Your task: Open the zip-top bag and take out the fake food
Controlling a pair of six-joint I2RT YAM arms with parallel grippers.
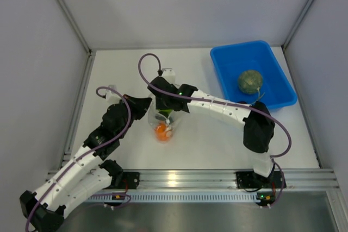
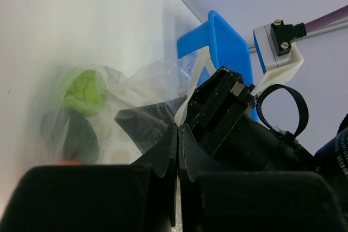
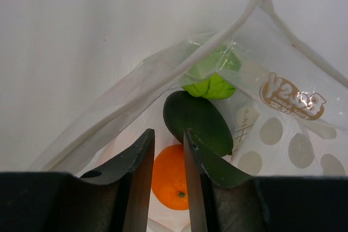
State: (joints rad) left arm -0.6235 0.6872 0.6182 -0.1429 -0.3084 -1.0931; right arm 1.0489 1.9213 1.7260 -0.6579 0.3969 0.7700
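Right wrist view: your right pincer (image 3: 168, 134), narrowly parted and holding nothing, hangs at the mouth of the zip-top bag (image 3: 283, 134) above the orange (image 3: 173, 183). Your left pincer (image 2: 178, 131), pressed together, pinches the bag's rim from nine o'clock, and both arms reach mid-bench (image 1: 217, 139).

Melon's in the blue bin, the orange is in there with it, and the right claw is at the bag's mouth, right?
Not the orange: it lies inside the zip-top bag, just beyond the right claw, as the right wrist view shows. The melon is in the blue bin, and that claw is at the bag's mouth.
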